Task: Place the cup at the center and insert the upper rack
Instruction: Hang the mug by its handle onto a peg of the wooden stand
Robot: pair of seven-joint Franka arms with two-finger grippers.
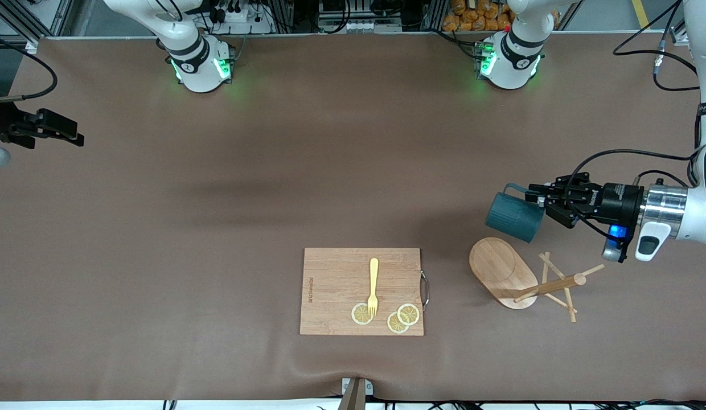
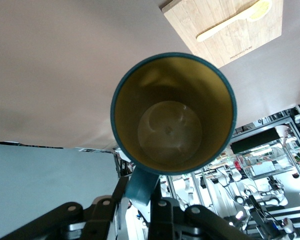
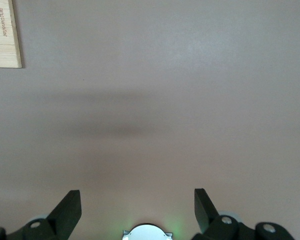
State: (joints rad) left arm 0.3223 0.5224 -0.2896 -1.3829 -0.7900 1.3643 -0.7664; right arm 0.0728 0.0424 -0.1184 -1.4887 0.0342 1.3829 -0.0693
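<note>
The dark teal cup (image 1: 515,216) hangs tipped on its side above the table, over the spot beside the upper rack's base. My left gripper (image 1: 532,195) is shut on its loop handle. In the left wrist view the cup (image 2: 172,112) shows its yellowish-olive inside, and the left gripper (image 2: 142,192) clamps the teal handle. The upper rack (image 1: 504,267), a light wooden mug tree, stands upright on the table with its post and pegs rising above its base. My right gripper (image 1: 74,135) waits open and empty at the right arm's end, its fingers wide apart (image 3: 136,200).
A rectangular wooden cutting board (image 1: 336,273) lies near the front camera at mid-table, carrying a yellow fork (image 1: 373,285) and three lemon slices (image 1: 361,314). The board (image 2: 225,30) also shows past the cup, and its corner (image 3: 4,35) appears in the right wrist view.
</note>
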